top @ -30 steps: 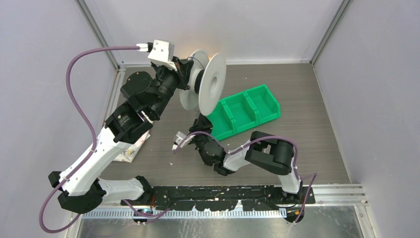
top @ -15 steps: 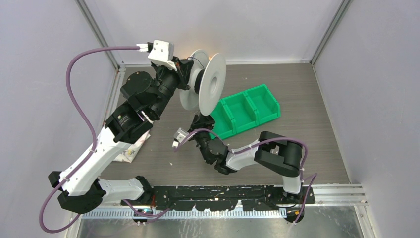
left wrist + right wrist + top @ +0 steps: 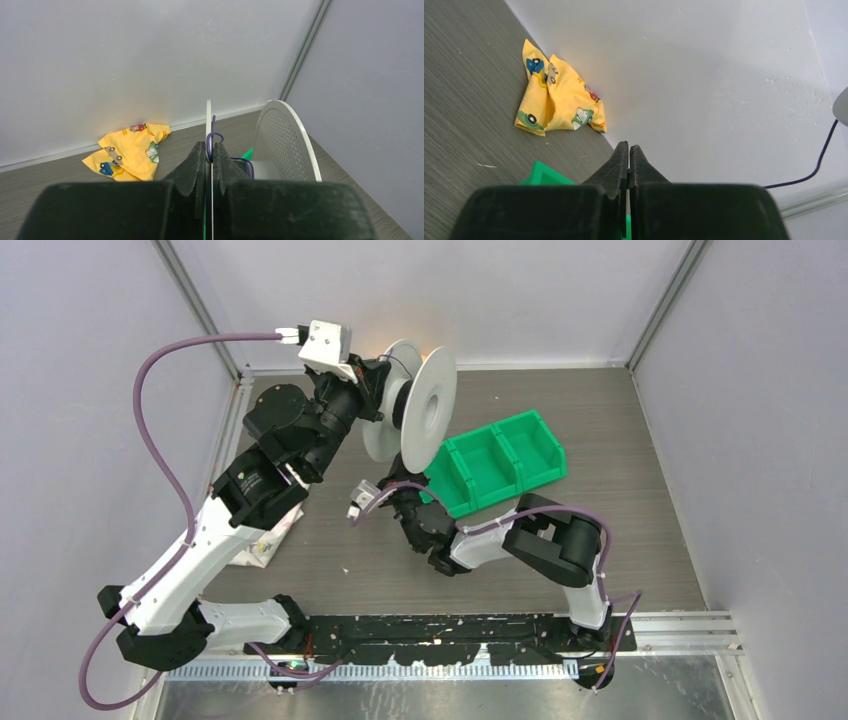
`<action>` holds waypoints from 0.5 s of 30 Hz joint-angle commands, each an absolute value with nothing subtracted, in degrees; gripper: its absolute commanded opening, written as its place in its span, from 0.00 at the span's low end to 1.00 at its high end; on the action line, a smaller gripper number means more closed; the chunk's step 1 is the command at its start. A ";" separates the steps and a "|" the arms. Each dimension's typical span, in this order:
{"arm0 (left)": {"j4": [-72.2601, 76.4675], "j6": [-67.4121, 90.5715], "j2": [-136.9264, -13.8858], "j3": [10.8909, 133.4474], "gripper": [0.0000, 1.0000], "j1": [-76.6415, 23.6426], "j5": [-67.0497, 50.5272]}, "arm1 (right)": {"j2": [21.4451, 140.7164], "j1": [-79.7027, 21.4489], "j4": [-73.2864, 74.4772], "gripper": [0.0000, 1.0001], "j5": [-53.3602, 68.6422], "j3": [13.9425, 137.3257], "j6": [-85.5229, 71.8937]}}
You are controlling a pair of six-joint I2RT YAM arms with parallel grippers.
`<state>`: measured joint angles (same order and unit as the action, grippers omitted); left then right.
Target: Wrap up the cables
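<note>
My left gripper (image 3: 209,150) is shut on the thin edge of one flange of the big white spool (image 3: 430,405), holding it up above the table. A thin dark cable (image 3: 214,136) loops at those fingertips and runs onto the spool's hub (image 3: 265,170). Just below the spool, beside the green bin, my right gripper (image 3: 398,490) is shut. A small bit of dark cable shows pinched between the right gripper's (image 3: 628,150) jaws. A strand of the cable (image 3: 819,161) rises at the right toward the spool's rim (image 3: 841,106).
A green three-compartment bin (image 3: 500,465) lies right of the spool on the wood-grain table (image 3: 620,500). A yellow printed cloth (image 3: 556,97) lies by the left wall, partly under my left arm (image 3: 265,545) in the top view. Grey walls enclose three sides.
My right gripper has moved a little farther from the arm bases toward the spool, and its jaws have closed from open. The left arm and spool have not moved.
</note>
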<state>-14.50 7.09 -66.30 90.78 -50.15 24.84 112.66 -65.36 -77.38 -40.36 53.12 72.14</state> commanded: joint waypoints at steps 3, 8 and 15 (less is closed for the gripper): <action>-8.79 7.95 -64.16 92.99 0.01 -50.10 24.61 | 111.01 -65.89 -82.17 0.00 -39.86 52.97 71.56; -8.50 7.80 -64.66 92.20 0.00 -50.10 24.83 | 103.48 -67.57 -75.66 0.01 -37.03 51.07 69.17; -8.33 6.51 -65.21 90.97 0.01 -49.97 26.00 | 79.30 -70.38 -34.63 0.00 -22.13 52.67 46.04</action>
